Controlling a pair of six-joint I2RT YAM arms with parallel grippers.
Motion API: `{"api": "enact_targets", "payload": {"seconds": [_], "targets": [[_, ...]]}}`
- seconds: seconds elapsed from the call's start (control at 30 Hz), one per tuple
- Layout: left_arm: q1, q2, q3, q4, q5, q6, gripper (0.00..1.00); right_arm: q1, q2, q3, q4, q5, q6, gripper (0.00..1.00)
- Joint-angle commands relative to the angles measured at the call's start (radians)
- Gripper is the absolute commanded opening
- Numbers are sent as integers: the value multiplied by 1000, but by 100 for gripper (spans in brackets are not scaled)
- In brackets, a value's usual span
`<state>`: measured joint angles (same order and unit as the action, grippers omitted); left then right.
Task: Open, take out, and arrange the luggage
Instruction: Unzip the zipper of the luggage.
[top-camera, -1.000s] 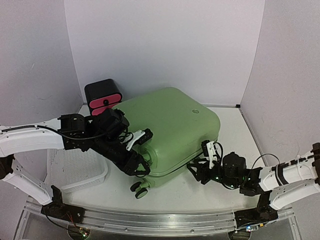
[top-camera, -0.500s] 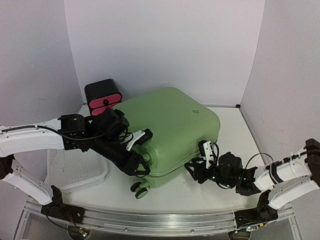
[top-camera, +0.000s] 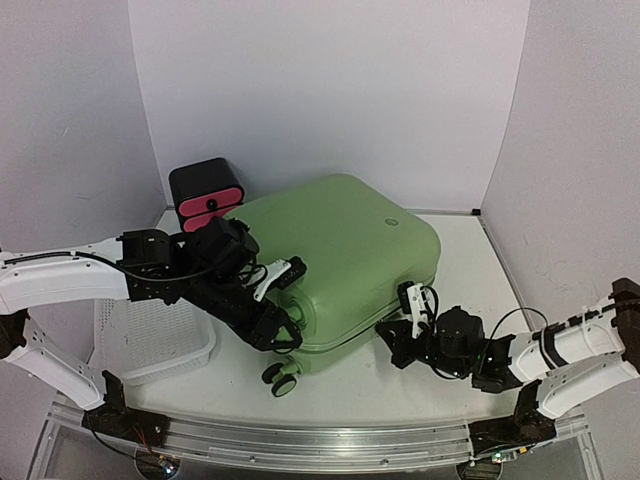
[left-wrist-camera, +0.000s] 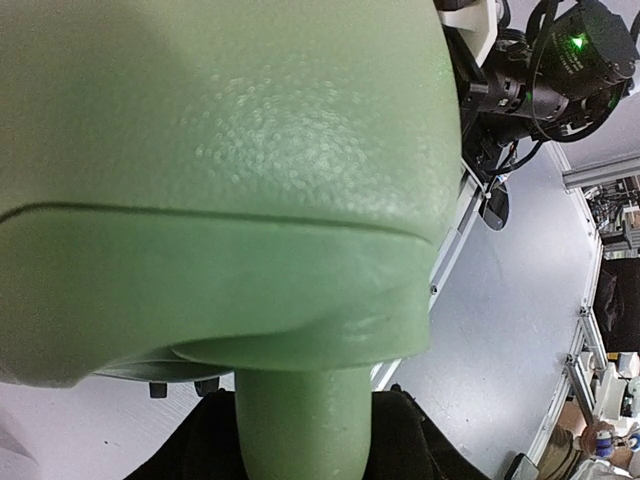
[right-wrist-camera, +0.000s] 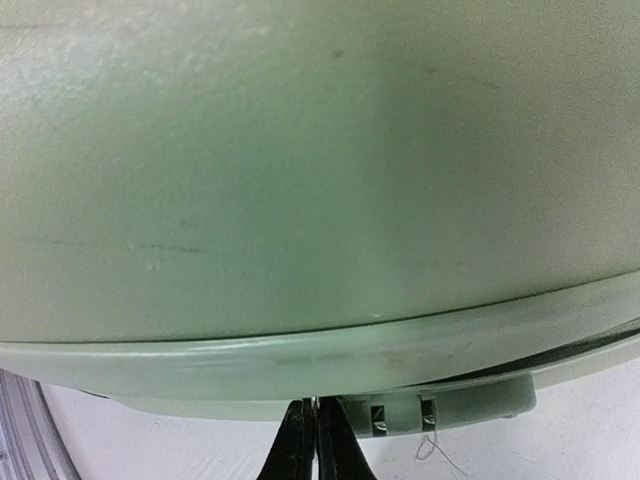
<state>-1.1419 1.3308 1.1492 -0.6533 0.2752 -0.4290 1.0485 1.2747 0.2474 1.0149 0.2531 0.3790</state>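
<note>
Although the luggage (top-camera: 345, 250) lies flat and shut at the middle of the table (top-camera: 470, 265), wheels (top-camera: 280, 380) toward the near edge, the hold on it looks uncertain. Right gripper (right-wrist-camera: 316, 425): jaws clenched tight just under the seam (right-wrist-camera: 300, 350), beside a green tab (right-wrist-camera: 440, 405); whether a zipper pull sits between them cannot be told. Left gripper (top-camera: 278, 335): at the wheel-end corner, grip indeterminable. Risks: an empty pinch would slip off the seam, and an unbraced case would skid under any pull.
</note>
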Motion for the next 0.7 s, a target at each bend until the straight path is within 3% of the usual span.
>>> {"api": "enact_targets", "payload": {"seconds": [0.0, 0.4, 0.67], "targets": [[-27, -48, 44, 263, 74, 25, 0, -10, -88, -1, -28, 153, 56, 0], [-27, -64, 33, 263, 65, 19, 0, -59, -191, -9, -160, 261, 81, 0], [-28, -100, 8, 263, 64, 11, 0, -286, -217, -17, -196, 163, 183, 0]]}}
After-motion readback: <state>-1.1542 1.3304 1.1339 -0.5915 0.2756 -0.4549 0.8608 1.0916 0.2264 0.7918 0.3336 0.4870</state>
